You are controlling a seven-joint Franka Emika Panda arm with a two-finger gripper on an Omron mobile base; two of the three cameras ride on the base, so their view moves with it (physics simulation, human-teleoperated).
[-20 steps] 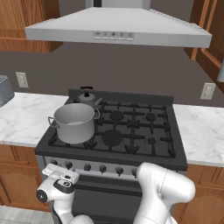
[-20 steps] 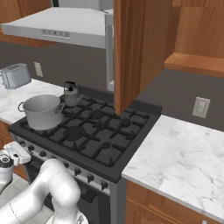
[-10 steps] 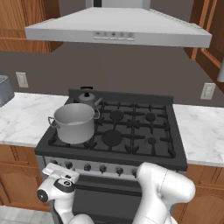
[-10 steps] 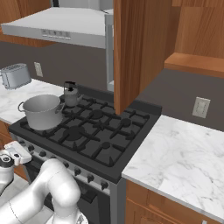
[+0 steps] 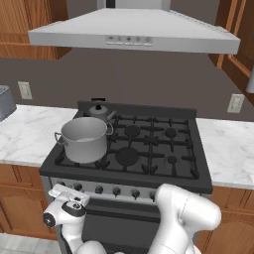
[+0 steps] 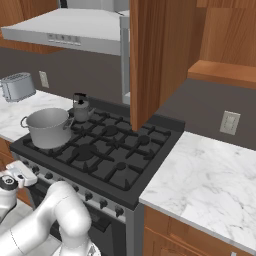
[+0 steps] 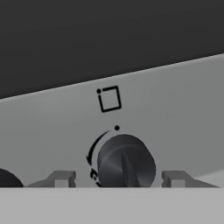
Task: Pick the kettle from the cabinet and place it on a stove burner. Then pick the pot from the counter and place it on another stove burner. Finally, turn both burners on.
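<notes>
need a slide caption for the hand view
Gripper lined up on a dark stove knob, one fingertip on each side, below a small square burner marking on the grey panel.

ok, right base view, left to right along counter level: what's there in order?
toaster → pot → kettle → bare burners → marble counter, with a wall outlet above it.

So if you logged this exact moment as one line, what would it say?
pot: front-left burner | kettle: burner behind it | pincer: open, straddling stove knob | step: turning burner on
</notes>
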